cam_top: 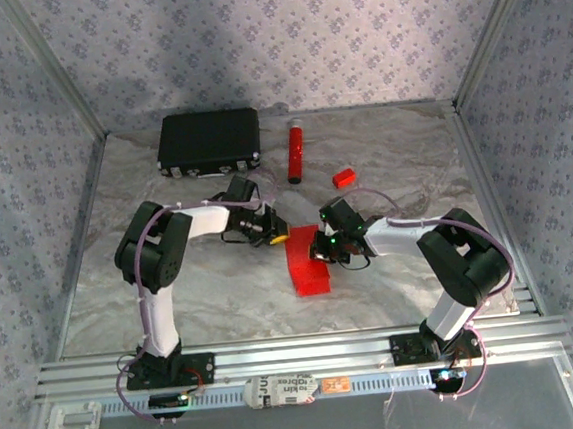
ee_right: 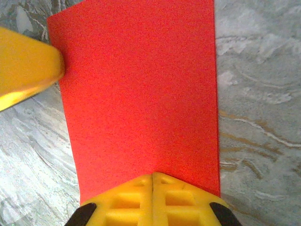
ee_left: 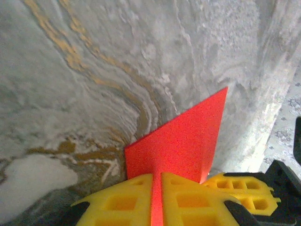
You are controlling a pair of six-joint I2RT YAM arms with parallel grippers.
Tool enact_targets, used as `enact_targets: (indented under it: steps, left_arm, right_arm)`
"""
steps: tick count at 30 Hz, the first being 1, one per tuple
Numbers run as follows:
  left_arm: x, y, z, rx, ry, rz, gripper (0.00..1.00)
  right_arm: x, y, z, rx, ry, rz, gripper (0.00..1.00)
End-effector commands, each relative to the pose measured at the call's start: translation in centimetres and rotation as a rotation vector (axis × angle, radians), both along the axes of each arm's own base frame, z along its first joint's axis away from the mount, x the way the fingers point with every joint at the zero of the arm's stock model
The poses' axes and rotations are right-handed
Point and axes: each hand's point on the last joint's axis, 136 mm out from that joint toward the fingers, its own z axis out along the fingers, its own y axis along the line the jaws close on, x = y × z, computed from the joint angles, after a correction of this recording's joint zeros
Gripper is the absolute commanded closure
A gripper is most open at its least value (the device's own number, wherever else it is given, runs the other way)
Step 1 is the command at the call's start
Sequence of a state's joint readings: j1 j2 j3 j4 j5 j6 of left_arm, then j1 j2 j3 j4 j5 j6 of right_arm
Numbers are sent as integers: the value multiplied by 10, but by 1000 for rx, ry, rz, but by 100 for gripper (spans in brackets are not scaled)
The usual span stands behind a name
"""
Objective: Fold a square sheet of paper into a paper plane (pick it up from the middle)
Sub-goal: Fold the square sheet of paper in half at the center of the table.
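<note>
Near the middle of the marbled table [cam_top: 172, 285], a red paper sheet [cam_top: 307, 265] sits between the two arms, and both grippers meet at its far end. From above it reads as a rectangle, longer than it is wide, with its long side running toward the arm bases.

The left gripper [cam_top: 275, 234] reaches in from the left and pinches the sheet's far left corner. In the left wrist view, the left gripper [ee_left: 156, 190] has its yellow fingers [ee_left: 120, 203] pressed together, with a thin red edge trapped between them. Beyond them the red paper sheet [ee_left: 186, 136] stands up as a slanted, pointed flap.

The right gripper [cam_top: 321, 247] comes in from the right and holds the sheet's far right edge. In the right wrist view, the right gripper [ee_right: 153, 190] has its yellow fingers [ee_right: 124, 207] clamped partway along the sheet. From there the red paper sheet [ee_right: 141, 89] stretches away, flat and smooth. A yellow finger of the left gripper touches its left side near the far corner.

Well behind the paper, a black case [cam_top: 208, 141] lies near the back wall. A red tube [cam_top: 294, 152] lies to its right, and a small red block [cam_top: 343, 177] sits further right.
</note>
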State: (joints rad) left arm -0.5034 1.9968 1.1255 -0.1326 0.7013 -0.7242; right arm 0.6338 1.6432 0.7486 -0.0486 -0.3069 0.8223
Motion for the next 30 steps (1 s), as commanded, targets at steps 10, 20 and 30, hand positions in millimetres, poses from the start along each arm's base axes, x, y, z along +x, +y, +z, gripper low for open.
enact_targets:
  steps: [10, 20, 30]
  left_arm:
    - [25, 35, -30, 317, -5, 69, 87]
    - [28, 22, 27, 301, -113, 44, 82]
    - [-35, -19, 53, 39, -55, -25, 87]
  right_arm:
    - [-27, -30, -29, -148, 95, -25, 100]
    - [-27, -30, -28, -148, 92, -28, 100]
    - [-25, -29, -26, -146, 88, -34, 100]
